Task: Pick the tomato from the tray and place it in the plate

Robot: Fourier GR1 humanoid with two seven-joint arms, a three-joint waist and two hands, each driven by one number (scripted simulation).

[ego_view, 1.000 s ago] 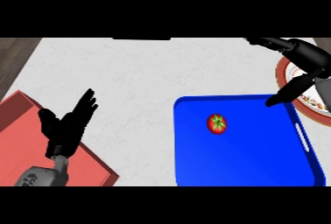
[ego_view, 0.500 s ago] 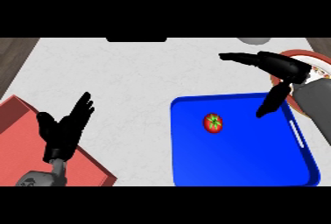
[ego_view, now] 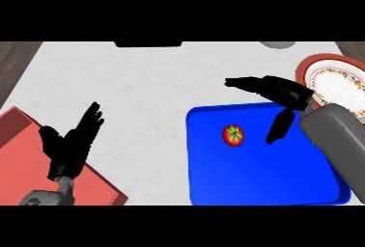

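A red tomato (ego_view: 234,135) with a green stem lies on the blue tray (ego_view: 264,178), near the tray's upper left part. My right hand (ego_view: 279,96) hovers open just right of and above the tomato, fingers stretched left over the tray's far edge, thumb pointing down; it does not touch the tomato. A white plate (ego_view: 335,82) with a red patterned rim sits at the far right, partly behind my right forearm. My left hand (ego_view: 71,144) rests open at the lower left, fingers up.
A red tray or box (ego_view: 28,159) lies under my left hand at the lower left. The light grey counter (ego_view: 143,87) spreads between the two hands. A dark object (ego_view: 148,44) and a grey round thing (ego_view: 278,44) sit at the far edge.
My right hand has moved left from the plate's side to over the tray, closing in on the tomato. The view shifted slightly. The left hand stays where it was.
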